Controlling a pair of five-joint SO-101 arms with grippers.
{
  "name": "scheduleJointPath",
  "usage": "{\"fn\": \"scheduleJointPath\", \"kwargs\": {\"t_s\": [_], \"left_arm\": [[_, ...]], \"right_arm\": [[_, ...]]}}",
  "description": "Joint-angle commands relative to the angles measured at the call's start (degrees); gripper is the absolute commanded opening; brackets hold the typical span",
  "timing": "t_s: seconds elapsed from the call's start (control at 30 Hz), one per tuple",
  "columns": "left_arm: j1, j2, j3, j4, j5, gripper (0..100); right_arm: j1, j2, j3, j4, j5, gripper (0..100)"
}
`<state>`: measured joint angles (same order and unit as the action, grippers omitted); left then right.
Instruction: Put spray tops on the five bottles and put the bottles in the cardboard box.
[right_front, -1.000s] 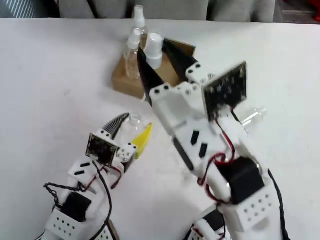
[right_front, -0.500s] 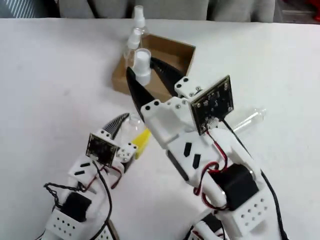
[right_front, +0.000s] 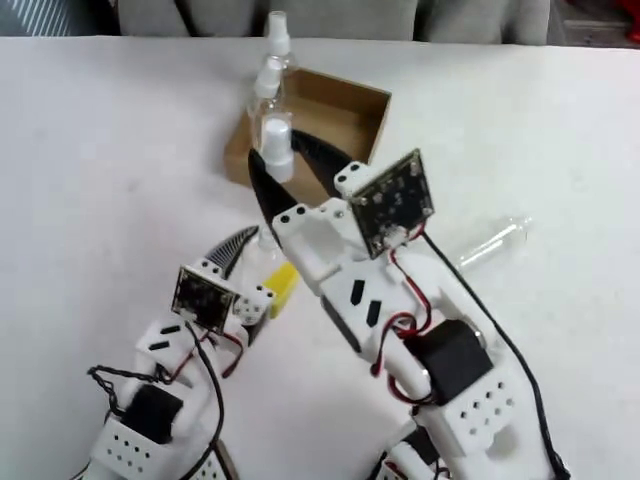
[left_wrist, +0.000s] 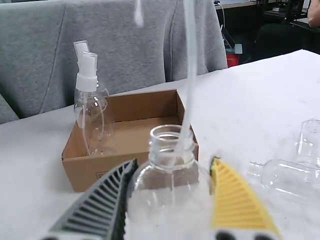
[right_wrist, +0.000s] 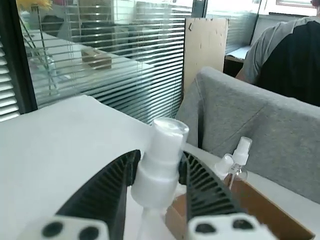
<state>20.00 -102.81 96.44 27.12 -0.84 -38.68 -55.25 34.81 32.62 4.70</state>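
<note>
White worktop (right_front: 110, 150), grey couch (left_wrist: 45, 55) behind, cardboard box (right_front: 340, 105) at 12 o'clock: left end effector (left_wrist: 172, 167) pinches an open bottle (left_wrist: 167, 195) while right end effector (right_wrist: 159, 156) grips a spray top (right_wrist: 160, 175) above it.

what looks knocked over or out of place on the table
Two clear bottles lie on their sides on the table, uncapped, apart from the cardboard box. Nothing looks spilled or broken.
</note>
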Motion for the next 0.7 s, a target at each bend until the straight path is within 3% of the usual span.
{"fn": "scheduleJointPath", "kwargs": {"t_s": [0.0,0.57,0.67], "left_arm": [[0.13,-0.13,-0.53,-0.09,0.62,5],[-1.89,-0.13,-0.53,-0.09,0.62,5],[-1.89,-0.13,-0.53,-0.09,0.62,5]], "right_arm": [[0.66,-0.66,1.58,-1.27,-0.35,1.5],[0.13,-0.66,12.48,-6.02,-0.44,1.5],[-1.19,-0.66,13.98,-6.73,-3.25,1.5]]}}
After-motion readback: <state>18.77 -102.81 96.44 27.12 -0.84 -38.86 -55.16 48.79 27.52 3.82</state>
